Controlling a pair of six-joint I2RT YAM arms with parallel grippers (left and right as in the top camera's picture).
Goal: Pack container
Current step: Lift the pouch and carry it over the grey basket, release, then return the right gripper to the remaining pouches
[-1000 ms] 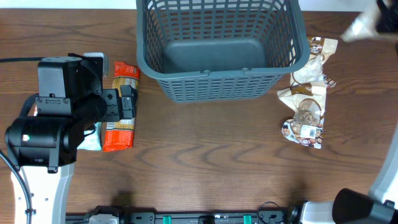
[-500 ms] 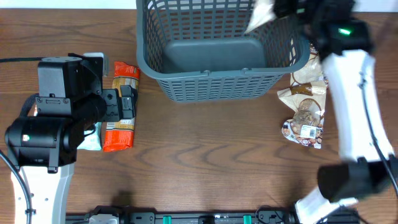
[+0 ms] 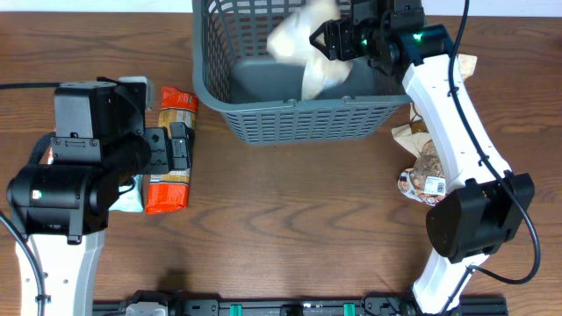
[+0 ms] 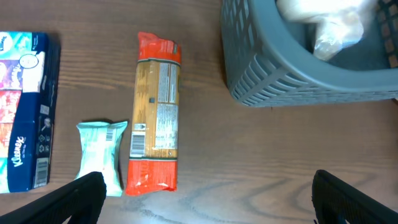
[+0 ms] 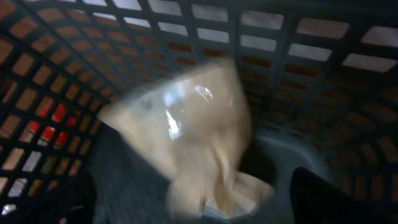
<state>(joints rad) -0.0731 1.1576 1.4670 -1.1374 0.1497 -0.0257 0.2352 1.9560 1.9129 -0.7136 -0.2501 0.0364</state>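
Observation:
The container (image 3: 299, 123) is a dark grey slotted basket at the table's far middle, also seen in the left wrist view (image 4: 298, 74) and from inside in the right wrist view (image 5: 124, 37). My right gripper (image 3: 323, 39) hangs over its right half, jaws open. A blurred cream packet (image 3: 303, 48) is loose inside the basket in front of the fingers (image 5: 193, 124), and shows over the rim (image 4: 329, 25). My left gripper (image 3: 180, 147) stands open above the table left of the basket, over an orange packet (image 4: 155, 124), nothing between its fingers (image 4: 208, 199).
A mint-green packet (image 4: 99, 152) and a blue tissue pack (image 4: 25, 112) lie left of the orange packet (image 3: 171, 189). Brown-and-white snack packets (image 3: 430, 140) lie right of the basket, under my right arm.
My right arm swung in from the far right over the basket with the cream packet, and its jaws have opened, letting the packet go. The left arm has not moved.

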